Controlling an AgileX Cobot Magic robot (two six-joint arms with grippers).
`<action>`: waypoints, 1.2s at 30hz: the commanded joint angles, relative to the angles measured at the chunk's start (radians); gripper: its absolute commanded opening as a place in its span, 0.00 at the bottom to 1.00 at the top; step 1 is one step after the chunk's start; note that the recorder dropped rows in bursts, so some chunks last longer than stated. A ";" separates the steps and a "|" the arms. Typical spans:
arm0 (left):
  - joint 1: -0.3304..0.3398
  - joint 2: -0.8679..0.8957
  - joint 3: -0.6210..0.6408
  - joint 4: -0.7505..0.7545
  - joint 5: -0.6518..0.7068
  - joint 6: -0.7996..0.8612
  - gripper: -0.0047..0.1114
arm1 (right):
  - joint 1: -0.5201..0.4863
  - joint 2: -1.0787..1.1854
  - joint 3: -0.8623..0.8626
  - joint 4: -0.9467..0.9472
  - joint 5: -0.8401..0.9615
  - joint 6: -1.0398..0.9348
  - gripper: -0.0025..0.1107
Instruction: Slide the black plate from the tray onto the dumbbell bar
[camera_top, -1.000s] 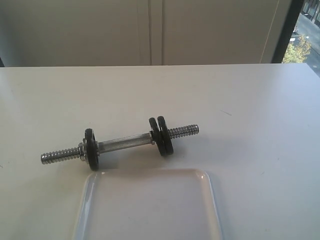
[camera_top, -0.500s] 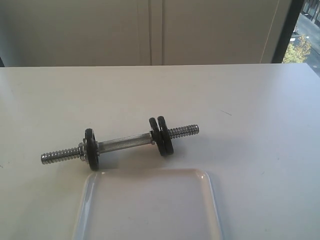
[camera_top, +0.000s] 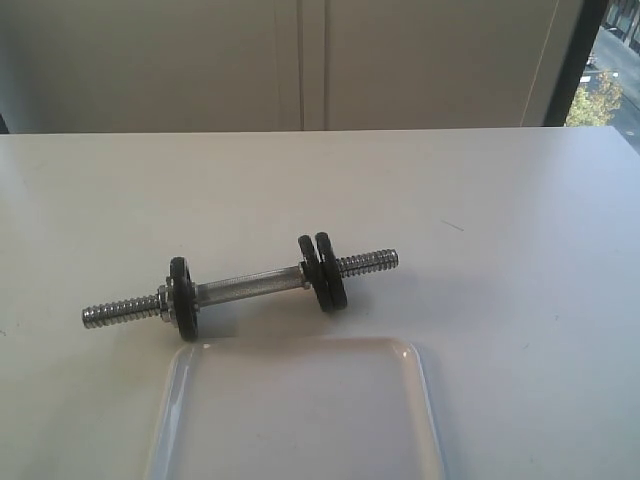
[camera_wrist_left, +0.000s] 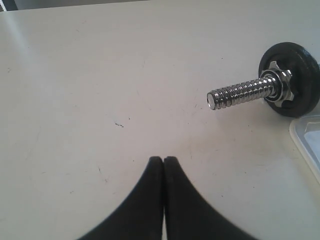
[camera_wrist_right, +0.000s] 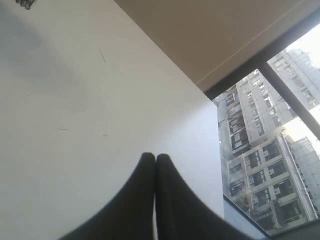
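Exterior view: the dumbbell bar (camera_top: 245, 285) lies on the white table (camera_top: 520, 200), just beside the far rim of the tray (camera_top: 428, 400) and not touching it. The bar is chrome, knurled in the middle, with spiral thread at both ends. A single black plate (camera_top: 183, 298) stands on the thread at one end. A pair of black plates (camera_top: 322, 270) stands side by side at the other end. All three are round, matte and dark, and which one is the task's own cannot be told. The tray is clear glossy plastic with rounded corners and a low rim. Its visible part shows only bare floor.

Left wrist view: the left gripper (camera_wrist_left: 163, 160) has its black fingers pressed together, with nothing between them. One threaded bar end (camera_wrist_left: 235, 95) lies ahead of the tips and off to the side, well apart. Behind it a chrome star nut (camera_wrist_left: 280, 82) sits against a black plate (camera_wrist_left: 295, 102). A tray corner (camera_wrist_left: 307, 142) lies just beside that plate.

Right wrist view: the right gripper (camera_wrist_right: 154, 157) has its fingers touching and holds nothing. It hangs over bare white table. A window (camera_wrist_right: 270, 150) with buildings lies beyond the table edge. A tiny bit of metal shows at the frame edge, too small to tell.
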 joint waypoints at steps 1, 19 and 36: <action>0.002 -0.005 0.004 -0.013 0.002 0.000 0.04 | -0.001 -0.005 0.004 0.012 -0.007 0.018 0.02; 0.002 -0.005 0.004 -0.013 0.002 0.000 0.04 | -0.001 -0.005 0.004 0.143 -0.002 0.648 0.02; 0.002 -0.005 0.004 -0.013 0.002 0.000 0.04 | -0.001 -0.005 0.004 0.067 -0.018 0.635 0.02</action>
